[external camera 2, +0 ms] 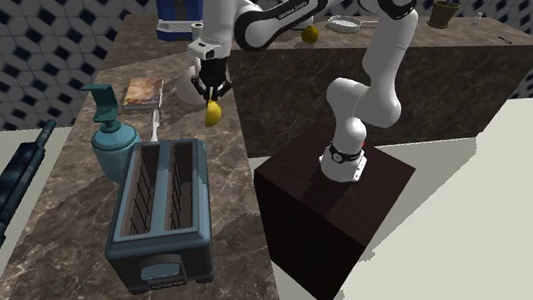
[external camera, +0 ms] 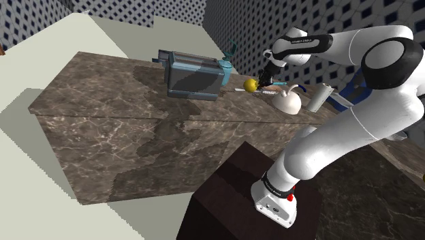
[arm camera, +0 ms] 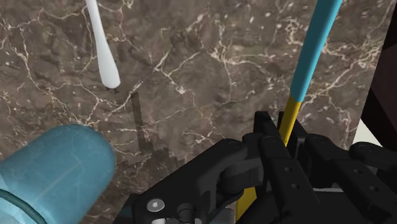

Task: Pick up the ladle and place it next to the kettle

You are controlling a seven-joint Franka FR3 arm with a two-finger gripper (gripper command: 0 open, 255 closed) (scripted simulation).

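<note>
We see the tool [external camera 2: 212, 91] clamped on the ladle [external camera 2: 213, 115], its yellow bowl hanging above the tabletop [external camera 2: 54, 244] near the edge by the stand [external camera 2: 332, 231], beside the white kettle [external camera: 288, 102]. In the wrist view the tool's bulk hides the handle's near end.

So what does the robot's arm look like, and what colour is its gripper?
The arm is smooth and white, built from fat rounded tubes, with dark bands at the joints. One section carries small light lettering. Near its foot there is a little red dot. The gripper is all black and blocky, with two fingers.
</note>
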